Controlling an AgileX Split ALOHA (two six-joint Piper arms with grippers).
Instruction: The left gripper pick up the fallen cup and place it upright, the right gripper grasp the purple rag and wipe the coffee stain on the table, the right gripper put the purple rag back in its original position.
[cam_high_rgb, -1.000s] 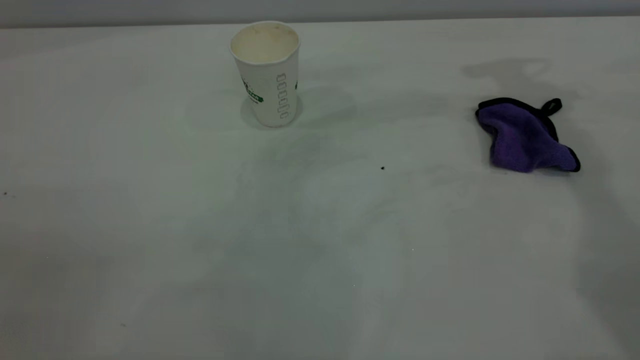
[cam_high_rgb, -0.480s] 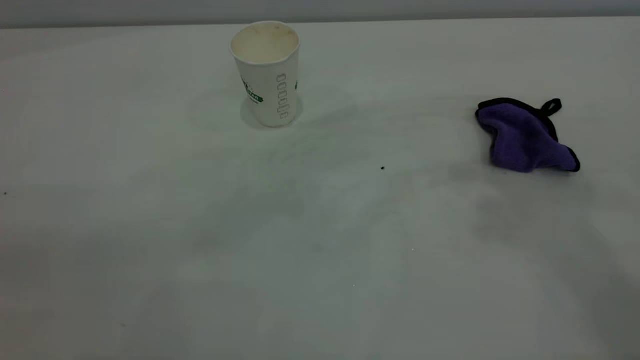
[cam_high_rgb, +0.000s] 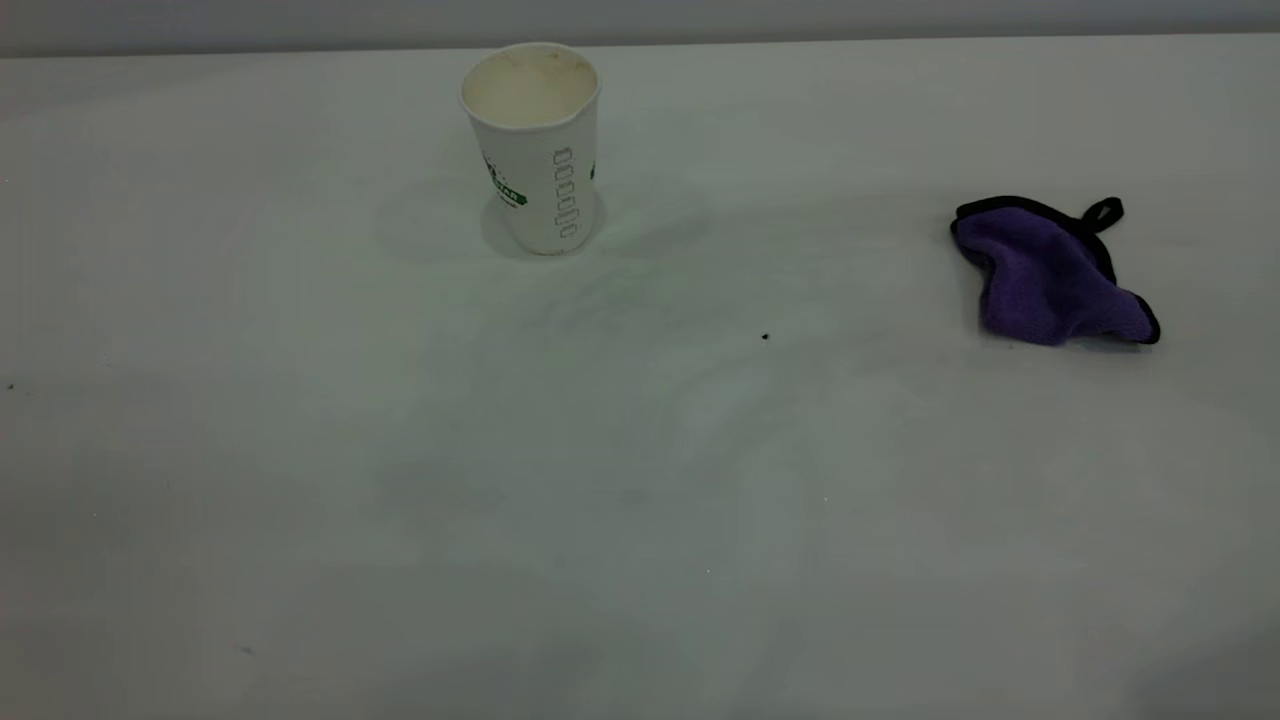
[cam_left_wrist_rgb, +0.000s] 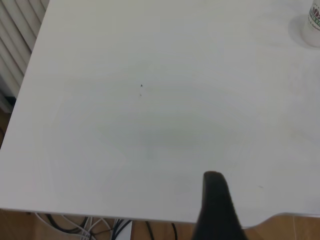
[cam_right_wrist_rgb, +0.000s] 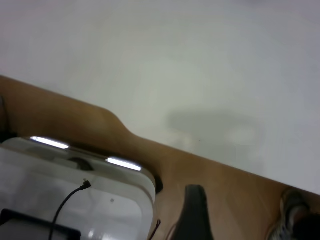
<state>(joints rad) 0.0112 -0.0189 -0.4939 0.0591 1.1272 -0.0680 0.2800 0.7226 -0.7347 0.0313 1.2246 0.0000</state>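
Observation:
The cup stands upright at the back of the table, left of centre, its cream inside showing. Its base also shows in the left wrist view. The purple rag lies crumpled at the right, its black loop pointing back. No coffee stain shows; only a tiny black speck lies mid-table. Neither gripper is in the exterior view. My left gripper hangs over the table's near edge. My right gripper is off the table, above the floor.
In the right wrist view a white box with a black cable and a shoe sit on the wooden floor beside the table edge. Cables hang below the table edge in the left wrist view.
The shadow that lay by the rag has slid off toward the front right corner. The cup and the rag have not moved.

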